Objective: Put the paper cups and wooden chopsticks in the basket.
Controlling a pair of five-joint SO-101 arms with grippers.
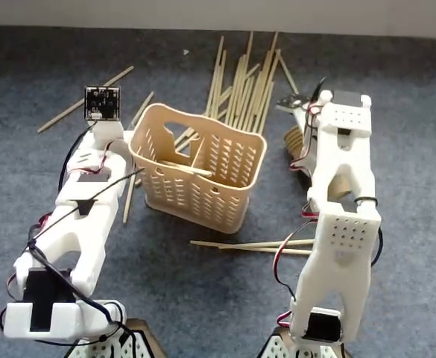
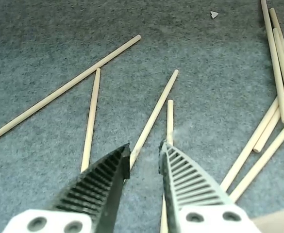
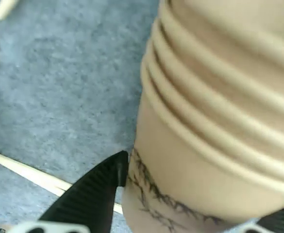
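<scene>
— Where are the paper cups (image 3: 214,97)?
— They're a nested stack, and my right gripper (image 3: 205,189) is down at them, jaws wide open and not yet gripping the stack's sides. They sit near the right side of the basket (image 1: 203,168), not touching it.
— What's in the basket?
— A few wooden chopsticks (image 1: 182,166), lying inside by its divider.
— And the other sticks?
— A heap (image 1: 244,82) fans out behind the basket, a pair (image 1: 262,245) lies in front of it, and more are scattered to its left. My left gripper (image 2: 145,148) hangs over those, jaws a little apart and holding nothing. One stick's end lies just at a fingertip.
— The surface?
— Grey-blue carpet (image 1: 165,283), with a pale strip (image 1: 203,13) along its far edge.
</scene>
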